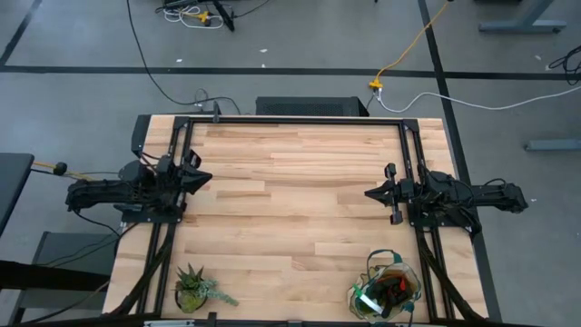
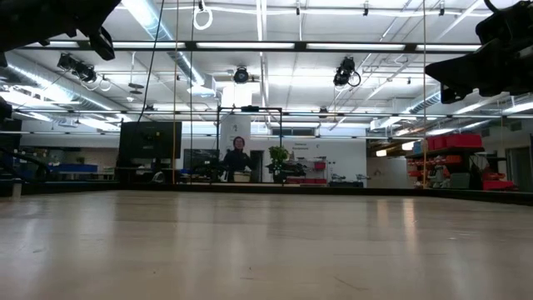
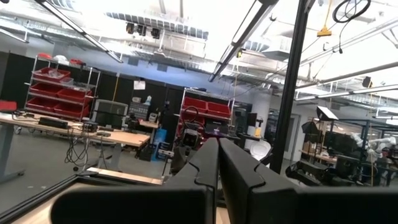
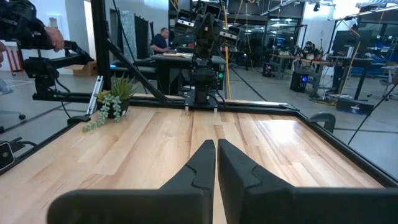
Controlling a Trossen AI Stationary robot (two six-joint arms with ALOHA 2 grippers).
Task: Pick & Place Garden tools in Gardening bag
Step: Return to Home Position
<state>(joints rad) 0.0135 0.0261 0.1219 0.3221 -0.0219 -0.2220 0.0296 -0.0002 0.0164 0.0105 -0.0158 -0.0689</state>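
Observation:
The gardening bag (image 1: 388, 287) stands on its base at the table's near right corner, with red, black and bright green things showing inside its round mouth. No tool lies loose on the table. My left gripper (image 1: 205, 177) hovers shut and empty at the table's left side; its fingers (image 3: 217, 163) point slantwise up toward the right. My right gripper (image 1: 370, 193) hovers shut and empty at the table's right side; its fingers (image 4: 215, 158) point toward the left arm.
A small spiky green potted plant (image 1: 193, 288) stands near the table's near left corner and shows in the right wrist view (image 4: 112, 98). A black frame (image 1: 300, 119) runs along the table's far, left and right sides. A person (image 2: 237, 157) stands far behind the table.

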